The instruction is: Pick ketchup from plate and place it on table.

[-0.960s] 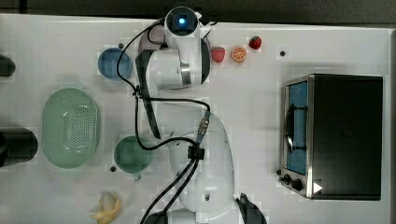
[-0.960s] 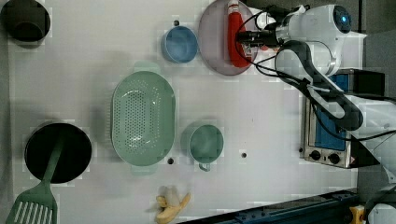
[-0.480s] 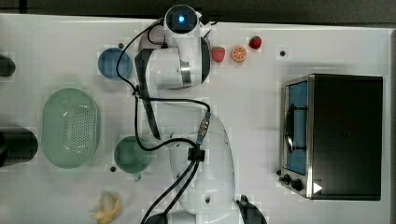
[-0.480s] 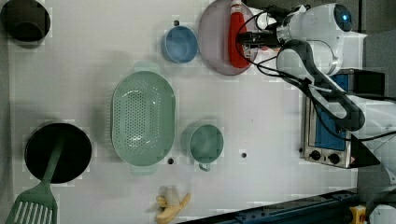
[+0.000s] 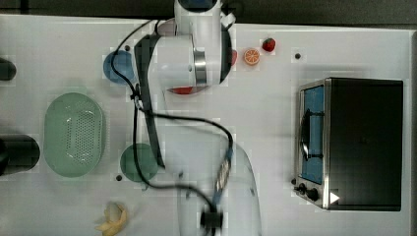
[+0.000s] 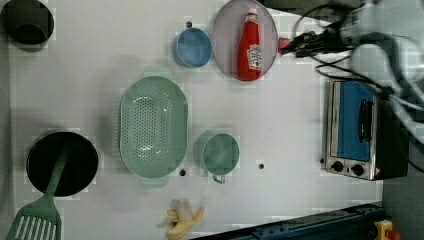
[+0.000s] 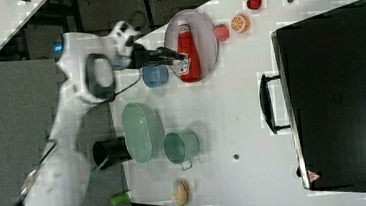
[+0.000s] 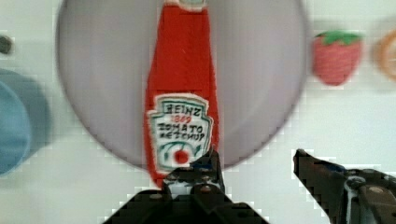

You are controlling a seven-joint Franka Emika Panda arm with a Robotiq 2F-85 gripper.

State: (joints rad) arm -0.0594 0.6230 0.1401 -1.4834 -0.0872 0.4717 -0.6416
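Wrist view: ketchup bottle (image 8: 181, 98) lies flat on lilac plate (image 8: 261, 79).
Hand (image 8: 254, 175): fingers apart, seemingly empty, near the bottle's base.
Desk (image 6: 280, 125): white.

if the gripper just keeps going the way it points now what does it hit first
Probably the base end of the ketchup bottle, where it overhangs the plate, or the table just beside it. The open gripper points down with one finger over the bottle's bottom edge; depth is unclear.

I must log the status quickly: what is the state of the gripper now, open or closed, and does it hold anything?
Gripper: open, holding nothing; the ketchup lies on the plate.
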